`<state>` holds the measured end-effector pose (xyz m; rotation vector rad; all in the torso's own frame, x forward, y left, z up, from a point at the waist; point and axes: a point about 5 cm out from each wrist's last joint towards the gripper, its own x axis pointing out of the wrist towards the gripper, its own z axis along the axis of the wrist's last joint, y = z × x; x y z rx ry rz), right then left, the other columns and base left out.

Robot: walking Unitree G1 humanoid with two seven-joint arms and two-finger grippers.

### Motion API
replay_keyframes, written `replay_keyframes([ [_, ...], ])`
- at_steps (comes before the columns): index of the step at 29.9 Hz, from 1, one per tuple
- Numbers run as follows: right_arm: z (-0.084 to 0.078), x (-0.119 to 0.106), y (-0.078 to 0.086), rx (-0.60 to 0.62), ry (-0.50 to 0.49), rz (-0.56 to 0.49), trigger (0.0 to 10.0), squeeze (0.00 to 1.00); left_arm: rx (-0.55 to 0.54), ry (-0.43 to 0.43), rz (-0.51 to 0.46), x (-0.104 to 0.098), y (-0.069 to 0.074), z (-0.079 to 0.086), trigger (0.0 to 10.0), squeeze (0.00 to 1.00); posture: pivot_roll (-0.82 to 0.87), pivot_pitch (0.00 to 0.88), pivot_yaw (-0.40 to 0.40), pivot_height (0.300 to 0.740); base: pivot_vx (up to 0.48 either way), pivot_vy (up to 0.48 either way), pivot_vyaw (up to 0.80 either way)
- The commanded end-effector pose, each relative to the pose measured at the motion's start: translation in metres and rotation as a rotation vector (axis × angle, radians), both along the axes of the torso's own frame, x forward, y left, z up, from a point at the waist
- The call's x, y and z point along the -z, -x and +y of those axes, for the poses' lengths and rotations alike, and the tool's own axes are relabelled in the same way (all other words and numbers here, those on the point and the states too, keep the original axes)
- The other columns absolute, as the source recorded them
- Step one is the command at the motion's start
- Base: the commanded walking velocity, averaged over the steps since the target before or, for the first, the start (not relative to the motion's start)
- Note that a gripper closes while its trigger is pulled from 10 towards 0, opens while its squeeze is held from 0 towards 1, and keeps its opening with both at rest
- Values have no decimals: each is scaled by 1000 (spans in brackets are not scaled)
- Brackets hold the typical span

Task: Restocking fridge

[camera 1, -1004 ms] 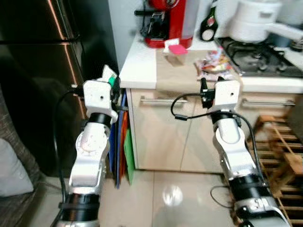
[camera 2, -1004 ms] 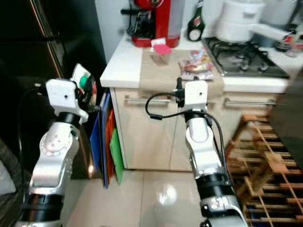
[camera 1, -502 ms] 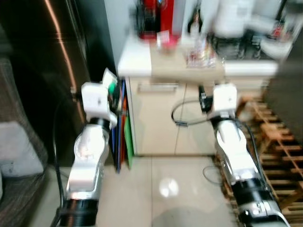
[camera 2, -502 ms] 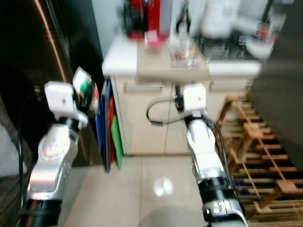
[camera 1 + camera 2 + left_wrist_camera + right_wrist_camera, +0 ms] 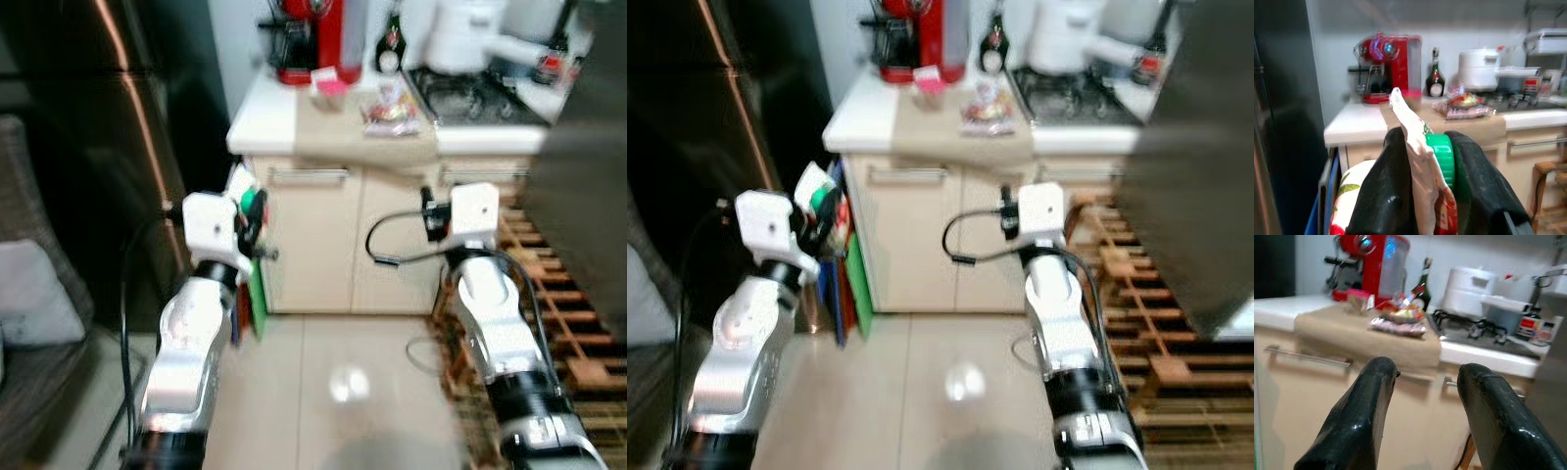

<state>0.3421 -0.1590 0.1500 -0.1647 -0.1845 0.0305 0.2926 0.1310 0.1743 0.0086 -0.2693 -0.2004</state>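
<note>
My left gripper (image 5: 1425,147) is shut on a white pouch with a green screw cap (image 5: 1420,161), red print showing low on it. In the left eye view the pouch (image 5: 245,192) sits at the end of the raised left arm, level with the cabinet front and beside the dark steel fridge (image 5: 88,147). My right gripper (image 5: 1425,372) is open with nothing between its fingers. It is held up facing the cream cabinet doors (image 5: 323,245).
A white counter (image 5: 265,117) carries a red coffee machine (image 5: 309,39), snack packets (image 5: 390,103) and a hob (image 5: 470,88). Coloured boards (image 5: 257,294) lean between fridge and cabinet. A wooden rack (image 5: 558,304) and a dark panel (image 5: 583,196) stand right; a grey cushion (image 5: 34,294) lies left.
The camera has pulled back and shifted, so the counter looks farther and a dark panel has come in at the right. Both arms keep their pose; the left still holds the pouch.
</note>
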Motion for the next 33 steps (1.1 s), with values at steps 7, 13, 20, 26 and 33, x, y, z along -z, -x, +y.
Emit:
replay_keyframes([
  [7,5,-1,-1,-35,2,-4,10000,0,19,6,-11,-4,1,-2,10000,0,-122,0,54,740,0,-480,0],
  [13,-1,11,18,-76,-36,41,10000,0,9,-14,-5,-2,2,2,10000,0,-108,0,43,740,0,-160,0],
  [20,-26,46,63,-46,-14,180,10000,0,-18,-53,134,29,23,32,10000,0,-115,0,50,740,0,-274,0],
  [26,-27,52,71,-61,-15,220,10000,0,2,17,257,49,38,37,10000,0,-113,0,50,740,0,-400,0],
  [33,-16,44,55,-75,-30,209,10000,0,55,10,190,38,30,23,10000,0,-103,0,52,740,0,-124,0],
])
